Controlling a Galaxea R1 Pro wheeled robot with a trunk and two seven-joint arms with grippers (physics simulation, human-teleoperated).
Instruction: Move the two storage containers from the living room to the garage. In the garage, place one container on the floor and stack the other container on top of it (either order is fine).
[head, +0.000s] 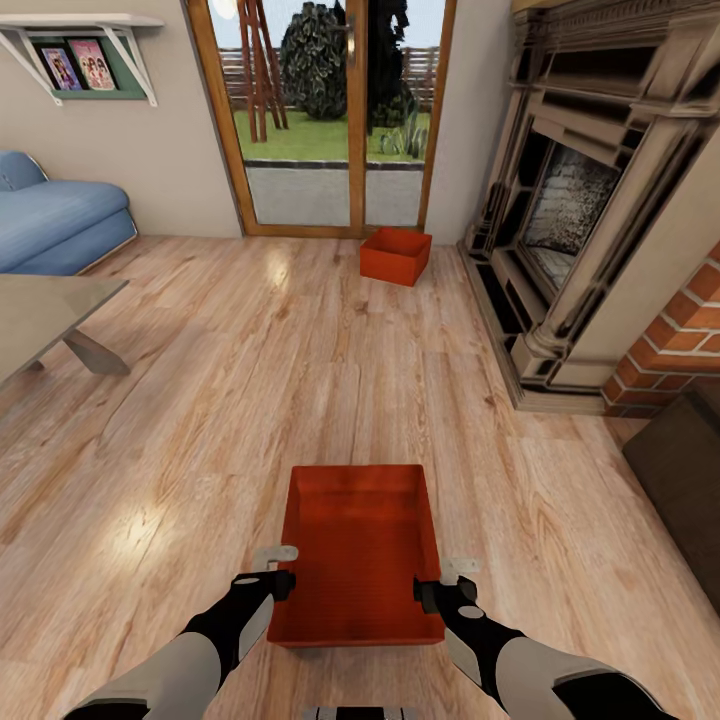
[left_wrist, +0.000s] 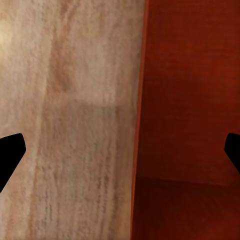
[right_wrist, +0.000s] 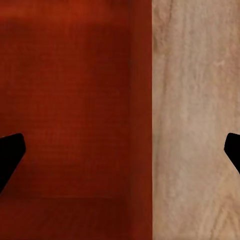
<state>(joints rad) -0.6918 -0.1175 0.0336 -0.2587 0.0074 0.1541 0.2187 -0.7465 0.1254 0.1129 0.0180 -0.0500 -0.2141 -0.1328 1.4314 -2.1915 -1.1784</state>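
Note:
Two orange-red storage containers sit on the living room's light wood plank floor (head: 180, 440). The near container (head: 360, 545) lies just in front of me; the far one (head: 396, 255) stands by the glass doors. My left gripper (head: 272, 568) is open over the near container's left wall, and my right gripper (head: 450, 578) is open over its right wall. In the left wrist view the left gripper (left_wrist: 120, 155) has its jaws wide apart astride the container (left_wrist: 190, 100) wall. The right gripper (right_wrist: 120, 155) straddles the container (right_wrist: 75, 100) wall the same way.
A brick-and-stone fireplace (head: 590, 200) runs along the right. A blue sofa (head: 55, 225) and a grey table (head: 40, 310) stand at the left. Wood-framed glass doors (head: 330, 110) are straight ahead. A dark object (head: 685, 480) sits at the right edge.

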